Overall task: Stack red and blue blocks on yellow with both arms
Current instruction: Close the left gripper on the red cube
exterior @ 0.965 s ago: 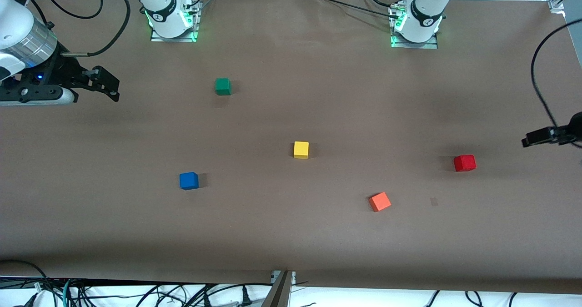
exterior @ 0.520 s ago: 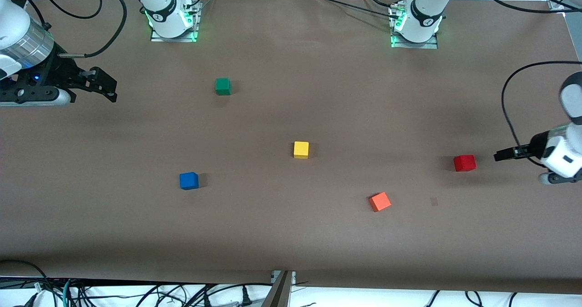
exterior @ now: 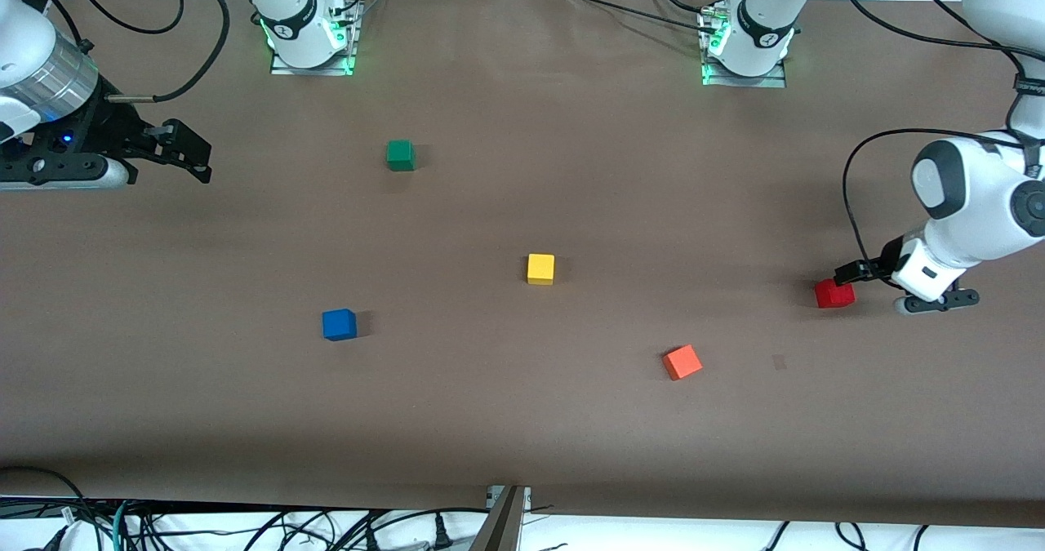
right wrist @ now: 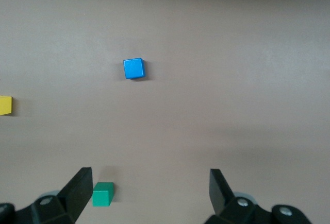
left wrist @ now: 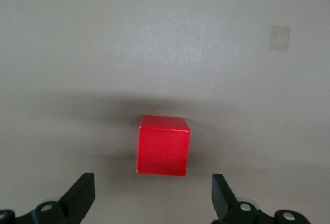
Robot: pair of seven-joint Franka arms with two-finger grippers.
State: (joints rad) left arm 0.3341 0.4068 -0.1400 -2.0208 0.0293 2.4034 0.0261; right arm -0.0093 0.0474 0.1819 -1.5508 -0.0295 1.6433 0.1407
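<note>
The red block [exterior: 834, 294] lies on the brown table toward the left arm's end. My left gripper [exterior: 855, 273] is open and hangs low just beside it. In the left wrist view the red block [left wrist: 163, 145] sits just ahead of the left gripper [left wrist: 152, 184], not between the fingers. The yellow block [exterior: 540, 268] lies mid-table. The blue block [exterior: 339, 324] lies nearer the front camera, toward the right arm's end. My right gripper [exterior: 199, 159] is open and empty in the air at that end. Its wrist view [right wrist: 149, 177] shows the blue block [right wrist: 134, 68] and the yellow block's edge [right wrist: 5, 105].
A green cube [exterior: 400, 155] lies closer to the arm bases, also in the right wrist view [right wrist: 103, 193]. An orange cube [exterior: 682, 362] lies between yellow and red, nearer the front camera. A small tape mark [exterior: 779, 362] is on the table near it.
My left arm has swung in from the table's end and come down until its open gripper is right beside the red block. The right arm has hardly moved.
</note>
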